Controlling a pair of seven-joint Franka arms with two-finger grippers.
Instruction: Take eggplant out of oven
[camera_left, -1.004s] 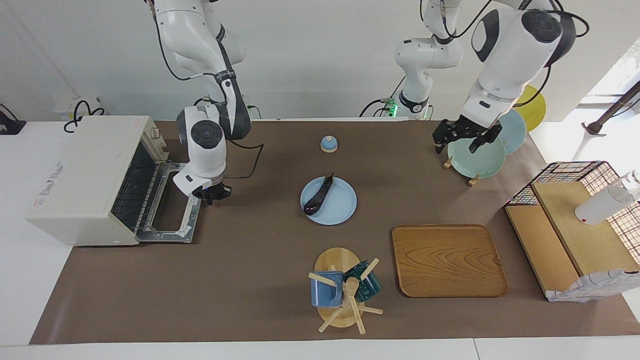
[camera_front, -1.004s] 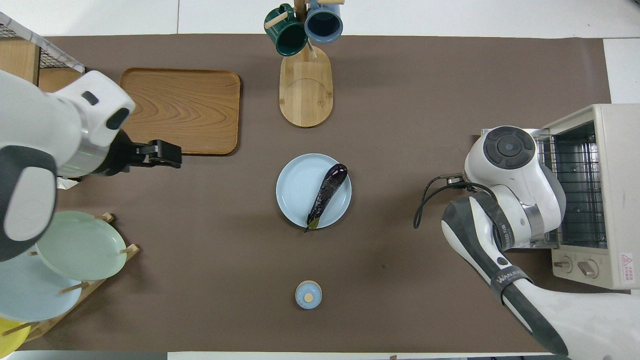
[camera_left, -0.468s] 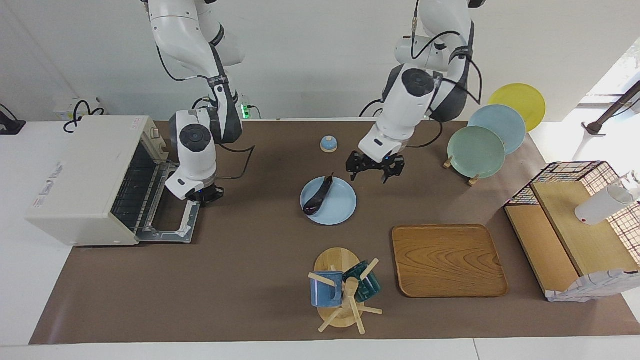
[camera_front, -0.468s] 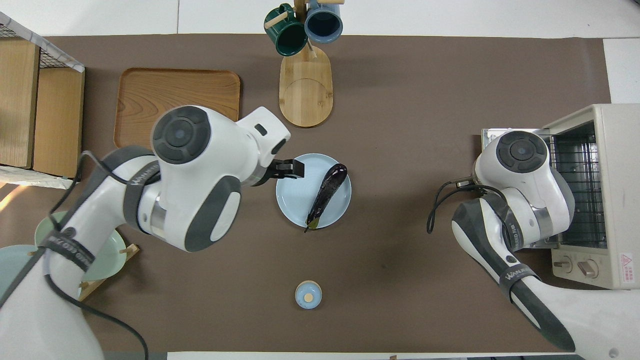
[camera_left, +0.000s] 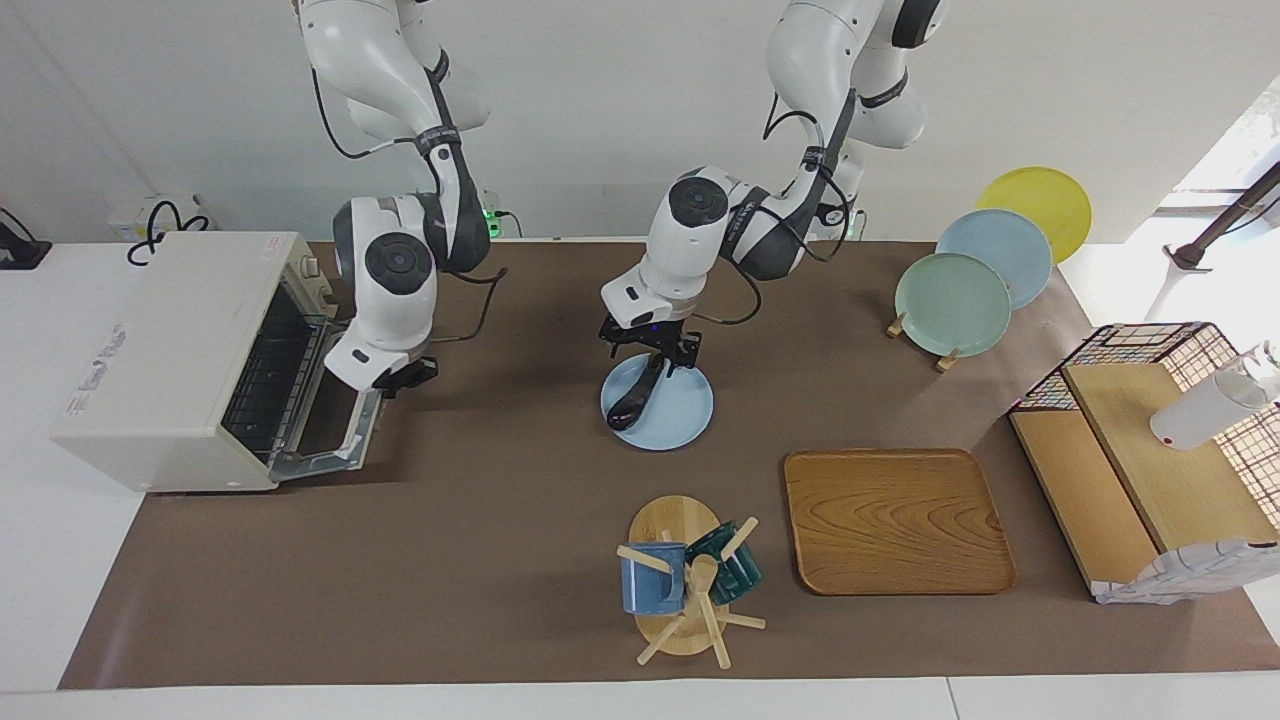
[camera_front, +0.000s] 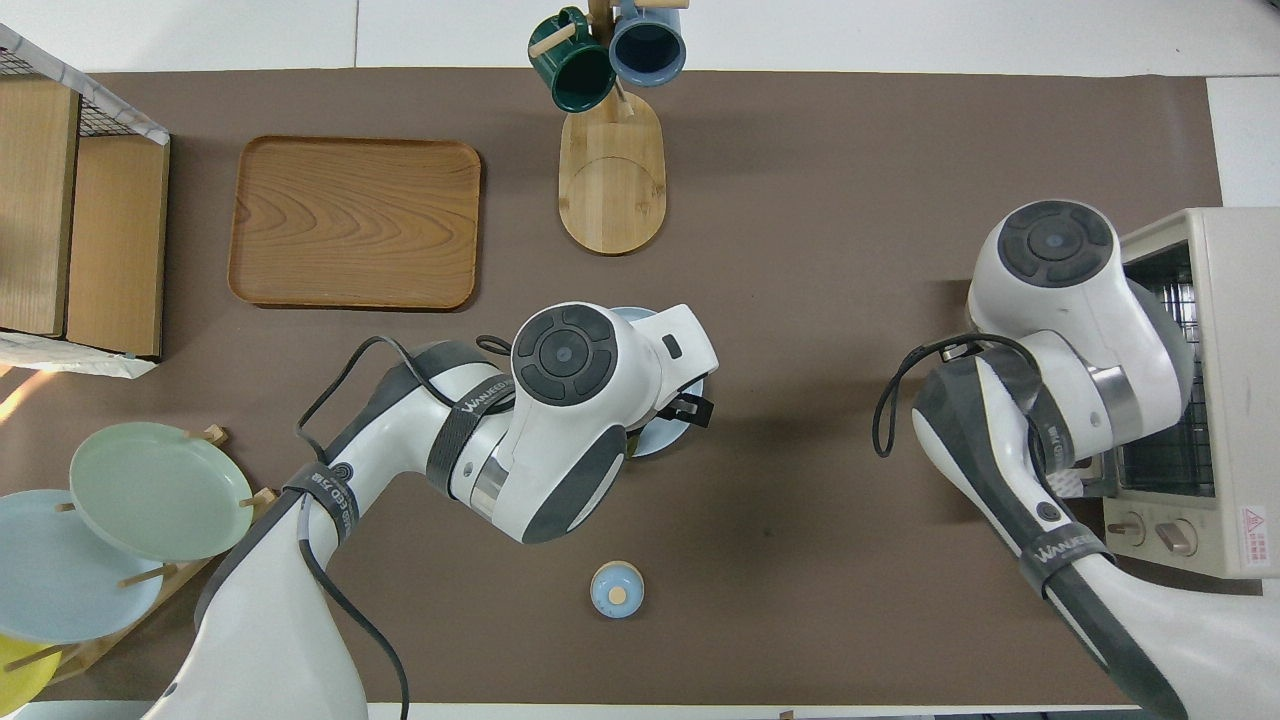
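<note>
The dark purple eggplant (camera_left: 634, 402) lies on a light blue plate (camera_left: 685, 418) in the middle of the table, outside the oven. My left gripper (camera_left: 651, 352) is open and low over the eggplant's stem end, one finger on each side. In the overhead view the left arm covers the eggplant, and only slivers of the plate (camera_front: 662, 441) show. The off-white oven (camera_left: 165, 350) stands at the right arm's end of the table, its door (camera_left: 345, 425) partly raised. My right gripper (camera_left: 405, 376) is at the door's top edge.
A wooden tray (camera_left: 898, 520) and a mug rack (camera_left: 686, 582) lie farther from the robots than the plate. A small blue lidded knob (camera_front: 616, 589) sits nearer to the robots. A plate rack (camera_left: 955, 305) and a wire shelf (camera_left: 1150, 460) stand at the left arm's end.
The left arm swung from the plate rack to over the eggplant on the blue plate. The right gripper rose, and the oven door went from lying flat to partly raised.
</note>
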